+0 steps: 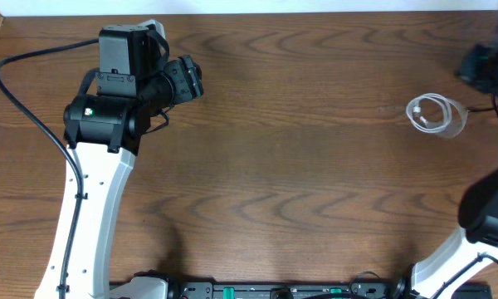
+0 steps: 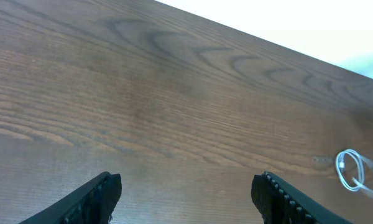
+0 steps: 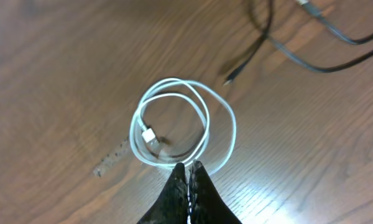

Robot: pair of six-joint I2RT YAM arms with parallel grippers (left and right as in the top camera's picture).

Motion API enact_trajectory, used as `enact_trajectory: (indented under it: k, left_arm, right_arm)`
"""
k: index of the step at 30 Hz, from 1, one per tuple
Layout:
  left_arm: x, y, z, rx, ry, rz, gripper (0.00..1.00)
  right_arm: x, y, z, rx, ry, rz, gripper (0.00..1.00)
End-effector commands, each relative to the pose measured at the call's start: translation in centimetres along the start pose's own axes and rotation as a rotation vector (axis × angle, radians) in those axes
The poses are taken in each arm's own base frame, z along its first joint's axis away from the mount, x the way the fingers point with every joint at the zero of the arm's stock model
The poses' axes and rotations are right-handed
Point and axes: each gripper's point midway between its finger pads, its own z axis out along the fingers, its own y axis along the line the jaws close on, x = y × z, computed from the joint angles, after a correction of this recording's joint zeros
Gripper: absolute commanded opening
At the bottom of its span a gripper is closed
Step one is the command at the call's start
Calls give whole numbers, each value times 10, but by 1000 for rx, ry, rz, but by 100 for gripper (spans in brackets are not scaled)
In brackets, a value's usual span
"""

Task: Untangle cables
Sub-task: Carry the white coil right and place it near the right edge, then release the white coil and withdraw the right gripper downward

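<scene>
The right gripper (image 3: 189,169) is closed, empty, well above the white cable (image 3: 173,81), coiled on the table (image 1: 274,166) near the black cable (image 3: 258,38). The left gripper (image 2: 186,186) stands open, empty, well apart. Best to pull the white coil slowly and low, away from the black one.

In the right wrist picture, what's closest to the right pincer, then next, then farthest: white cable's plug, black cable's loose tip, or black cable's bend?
1. white cable's plug, just up-left of the right pincer.
2. black cable's loose tip, higher up.
3. black cable's bend, far upper right.
</scene>
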Motion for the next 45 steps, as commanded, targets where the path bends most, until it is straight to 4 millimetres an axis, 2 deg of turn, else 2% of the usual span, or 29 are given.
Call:
enact_trajectory:
  k: [1, 4, 6, 10, 11, 12, 13, 16, 19, 23, 25, 27, 28, 29, 32, 34, 36, 39, 45]
  left_arm:
    - [-3, 1, 0, -7, -5, 17, 73]
    - [-2, 2, 0, -9, -2, 17, 72]
    - [-2, 2, 0, -10, 2, 16, 73]
    - [-1, 2, 0, -11, 3, 16, 73]
    - [-1, 2, 0, -11, 3, 16, 81]
    - [-1, 2, 0, -11, 3, 16, 88]
    - [-1, 2, 0, -11, 3, 16, 98]
    - [-1, 2, 0, -10, 3, 14, 98]
    - [0, 0, 0, 3, 8, -2, 99]
    - [0, 0, 0, 3, 9, -2, 99]
    - [0, 0, 0, 3, 9, -2, 100]
    - [0, 0, 0, 3, 9, -2, 100]
    - [0, 0, 0, 3, 9, -2, 100]
    - [0, 0, 0, 3, 9, -2, 100]
    - [0, 0, 0, 3, 9, -2, 100]
    - [0, 0, 0, 3, 9, -2, 100]
    - [0, 0, 0, 3, 9, -2, 100]
    - [0, 0, 0, 3, 9, -2, 100]
    - [0, 0, 0, 3, 9, -2, 100]
  right_arm:
    - [0, -7, 7, -88, 51, 10, 1]
    - [-11, -37, 11, -32, 32, 91, 1]
    - [-13, -39, 11, -61, 34, 106, 2]
    - [-2, -13, 7, -222, 84, -36, 42]
    - [3, -7, 5, -247, 102, -62, 52]
    - [10, -3, 4, -248, 125, -70, 57]
    - [16, 1, 3, -248, 145, -82, 61]
    - [35, 19, -5, -259, 187, -157, 66]
    - [55, 43, -24, -283, 205, -270, 67]
    - [82, 78, -64, -333, 183, -404, 68]
    - [104, 103, -105, -391, 143, -491, 69]
    - [128, 116, -144, -437, 107, -570, 71]
    - [139, 121, -163, -464, 86, -606, 91]
    - [147, 125, -175, -485, 70, -632, 99]
    - [173, 135, -218, -564, 7, -723, 99]
    - [179, 132, -233, -551, -45, -759, 99]
    - [177, 123, -243, -509, -109, -778, 99]
    - [189, 98, -257, -475, -117, -837, 99]
    - [185, 65, -285, -461, -208, -747, 99]
